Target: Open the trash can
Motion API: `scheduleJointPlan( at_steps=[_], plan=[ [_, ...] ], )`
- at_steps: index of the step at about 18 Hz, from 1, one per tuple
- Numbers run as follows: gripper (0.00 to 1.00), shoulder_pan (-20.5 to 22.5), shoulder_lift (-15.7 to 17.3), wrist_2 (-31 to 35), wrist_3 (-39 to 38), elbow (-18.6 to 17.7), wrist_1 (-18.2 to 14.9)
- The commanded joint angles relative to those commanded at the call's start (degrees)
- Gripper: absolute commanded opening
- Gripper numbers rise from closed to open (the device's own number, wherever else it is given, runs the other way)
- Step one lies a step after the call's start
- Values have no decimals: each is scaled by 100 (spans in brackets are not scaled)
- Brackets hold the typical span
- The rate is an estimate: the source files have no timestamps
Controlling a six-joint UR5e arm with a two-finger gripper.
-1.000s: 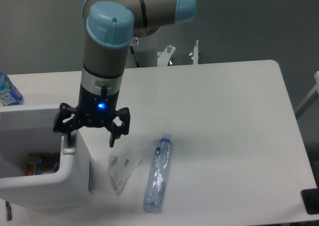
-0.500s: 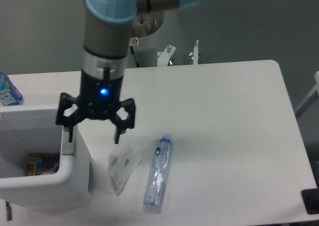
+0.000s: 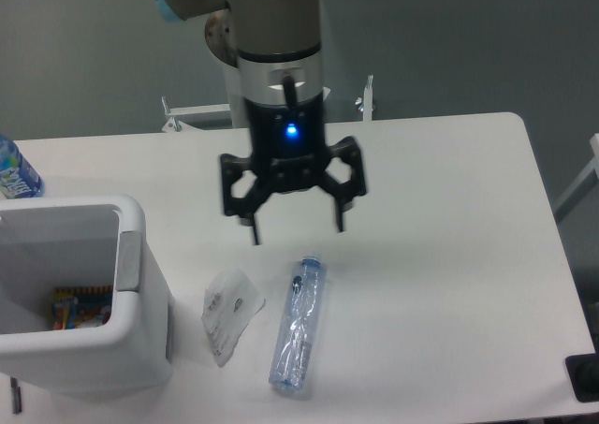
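The white trash can (image 3: 140,349) stands at the table's front left. Its top is open, and colourful rubbish shows inside. Its grey push bar (image 3: 128,261) sits on the right rim. No lid shows. My gripper (image 3: 295,227) hangs open and empty above the table, to the right of the can and high above the cap end of a crushed clear bottle (image 3: 298,324). It touches nothing.
A crumpled clear wrapper (image 3: 227,310) lies between the can and the bottle. A blue-labelled bottle (image 3: 14,173) stands at the far left edge. The white table (image 3: 449,255) ends at the right, with a black object (image 3: 583,377) at the lower right corner.
My gripper has left the can's right rim, risen and swung right, and now hangs over the bottle's cap end. The can, wrapper and bottle have not moved.
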Motion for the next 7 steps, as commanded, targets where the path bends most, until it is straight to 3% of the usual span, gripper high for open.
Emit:
scheduleJointPlan(
  at_steps=[2, 7],
  plan=[
    [100, 203, 97, 0, 545, -167, -35],
    [100, 581, 194, 0, 1812, -203, -553]
  ],
)
